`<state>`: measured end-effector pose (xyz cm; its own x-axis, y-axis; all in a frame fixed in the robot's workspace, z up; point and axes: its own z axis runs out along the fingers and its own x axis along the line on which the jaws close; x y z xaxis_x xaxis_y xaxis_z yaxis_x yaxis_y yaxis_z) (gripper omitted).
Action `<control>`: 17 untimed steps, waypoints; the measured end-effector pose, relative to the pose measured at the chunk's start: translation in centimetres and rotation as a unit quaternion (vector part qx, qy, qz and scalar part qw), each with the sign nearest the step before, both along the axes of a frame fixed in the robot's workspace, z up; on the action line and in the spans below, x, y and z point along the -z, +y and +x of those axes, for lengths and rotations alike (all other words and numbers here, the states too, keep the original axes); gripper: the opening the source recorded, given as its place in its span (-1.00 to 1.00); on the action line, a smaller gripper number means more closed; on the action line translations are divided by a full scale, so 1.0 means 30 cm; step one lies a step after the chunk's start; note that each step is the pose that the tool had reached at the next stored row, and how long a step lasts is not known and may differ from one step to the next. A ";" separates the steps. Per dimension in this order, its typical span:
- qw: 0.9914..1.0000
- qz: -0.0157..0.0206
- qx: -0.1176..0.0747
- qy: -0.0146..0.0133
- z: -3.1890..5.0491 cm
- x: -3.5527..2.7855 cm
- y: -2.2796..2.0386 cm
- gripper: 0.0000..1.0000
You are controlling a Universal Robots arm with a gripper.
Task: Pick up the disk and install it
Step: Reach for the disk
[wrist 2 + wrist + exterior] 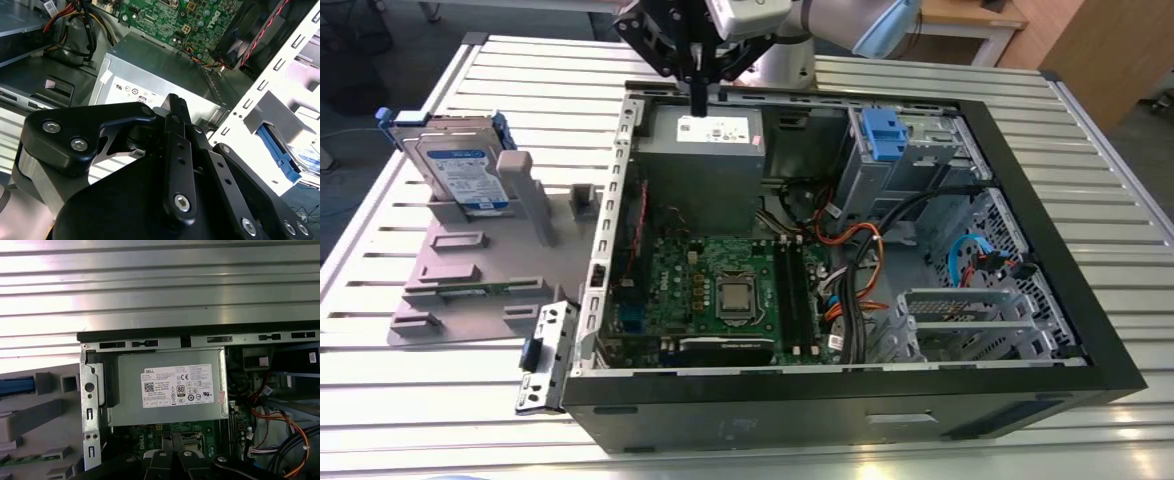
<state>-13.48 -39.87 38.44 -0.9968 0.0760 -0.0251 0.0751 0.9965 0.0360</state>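
Note:
The disk (460, 165) is a silver drive with a white-and-blue label in a blue frame. It stands on edge in a grey holder (467, 270) on the table, at the exterior view's left, outside the computer case. My gripper (700, 110) hangs over the grey power supply (704, 150) at the case's back corner, well apart from the disk. Its black fingers are shut together with nothing between them. In the second wrist view the fingers (176, 107) point toward the power supply (150, 65), and the disk's blue frame (277, 150) shows beyond the case wall.
The open black computer case (1014, 150) lies on a slatted metal table (520, 80). Inside are the green motherboard (720, 285), bundled cables (854, 250) and a drive cage with a blue bracket (881, 135). A detached metal bracket (544, 355) lies by the case's front corner.

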 end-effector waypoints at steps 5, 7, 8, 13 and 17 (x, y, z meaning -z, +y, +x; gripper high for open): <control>1.000 0.000 0.000 0.000 -0.003 0.003 0.000 -0.79; 1.000 0.000 0.000 0.000 -0.004 0.005 0.000 -0.79; 1.000 0.000 0.000 0.000 -0.004 0.005 0.000 -0.79; 1.000 0.000 0.000 0.000 -0.006 0.008 0.000 -0.79; 1.000 0.000 0.000 0.000 -0.007 0.011 0.000 -0.79</control>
